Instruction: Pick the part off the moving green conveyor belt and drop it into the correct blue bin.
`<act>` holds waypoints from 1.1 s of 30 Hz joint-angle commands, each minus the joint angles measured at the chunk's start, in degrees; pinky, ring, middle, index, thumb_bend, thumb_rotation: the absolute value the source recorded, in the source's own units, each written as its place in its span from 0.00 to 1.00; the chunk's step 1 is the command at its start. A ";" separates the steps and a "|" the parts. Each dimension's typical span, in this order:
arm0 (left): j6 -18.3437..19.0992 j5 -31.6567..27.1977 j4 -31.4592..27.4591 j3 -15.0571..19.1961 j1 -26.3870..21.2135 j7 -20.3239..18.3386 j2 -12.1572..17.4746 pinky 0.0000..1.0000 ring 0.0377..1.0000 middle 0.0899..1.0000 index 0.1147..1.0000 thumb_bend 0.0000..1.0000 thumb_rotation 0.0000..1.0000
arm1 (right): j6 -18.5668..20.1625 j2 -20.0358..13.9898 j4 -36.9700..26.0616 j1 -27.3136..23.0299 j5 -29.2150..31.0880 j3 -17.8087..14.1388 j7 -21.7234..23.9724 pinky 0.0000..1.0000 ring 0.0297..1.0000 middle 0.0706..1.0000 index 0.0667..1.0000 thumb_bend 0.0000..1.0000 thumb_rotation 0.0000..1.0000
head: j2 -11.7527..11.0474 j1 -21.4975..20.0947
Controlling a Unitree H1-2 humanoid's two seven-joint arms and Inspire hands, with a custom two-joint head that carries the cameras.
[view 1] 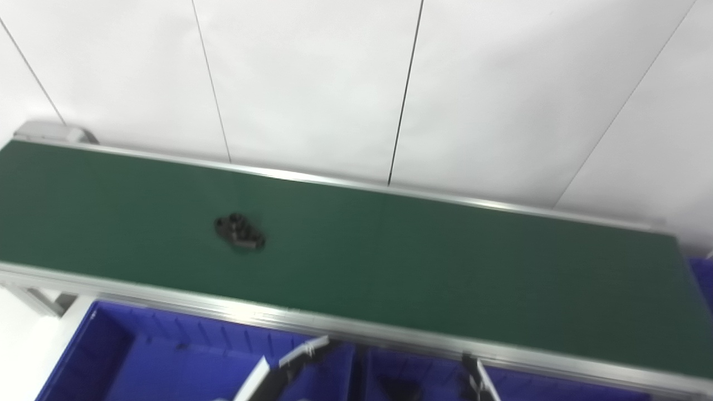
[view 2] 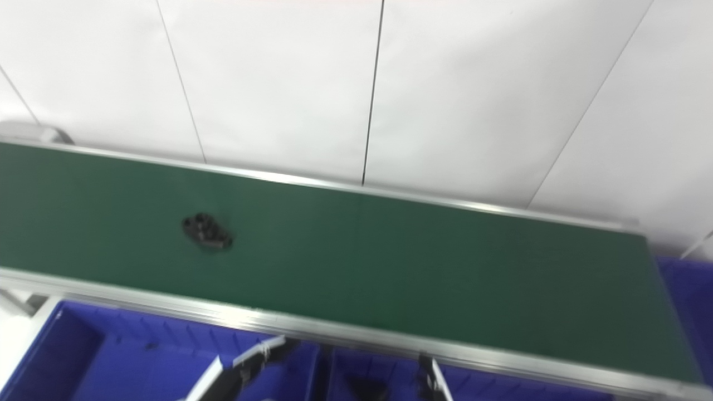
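Note:
A small black part (view 1: 239, 231) lies on the green conveyor belt (view 1: 445, 267), left of its middle; it also shows in the right eye view (view 2: 207, 231). Only the fingertips of my left hand (view 1: 289, 365) show at the bottom edge, stretched out and apart over a blue bin (view 1: 139, 356), well below and right of the part, holding nothing. A sliver of my right hand (view 1: 476, 381) shows at the bottom edge over a second blue bin (view 1: 429, 370). Too little of it shows to tell its state.
The belt's near aluminium rail (view 1: 334, 326) runs between the belt and the bins. A dark object (view 1: 398, 387) lies in the second bin. Another blue bin (view 1: 703, 278) sits past the belt's right end. A white panelled wall (view 1: 356, 83) stands behind.

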 commanded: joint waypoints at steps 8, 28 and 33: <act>-0.95 -4.28 -5.51 4.16 -0.89 -5.16 0.74 0.87 0.89 0.88 0.84 0.88 0.31 | 5.12 2.31 -7.48 0.59 -2.25 0.85 0.61 0.90 0.94 0.97 1.00 0.87 0.44 | 8.45 -6.08; 0.18 2.01 -4.75 4.94 0.93 -7.70 -5.13 0.86 0.88 0.87 0.82 0.90 0.32 | 3.23 0.38 -15.72 -6.43 2.66 -3.35 1.07 0.90 0.93 0.94 0.97 0.88 0.43 | -3.04 20.56; -1.54 5.20 -1.85 3.94 1.12 -6.16 -7.41 0.85 0.87 0.87 0.81 0.90 0.27 | 3.64 -1.32 -14.56 -10.55 1.34 -4.24 1.44 0.88 0.93 0.95 0.98 0.88 0.48 | -7.51 23.15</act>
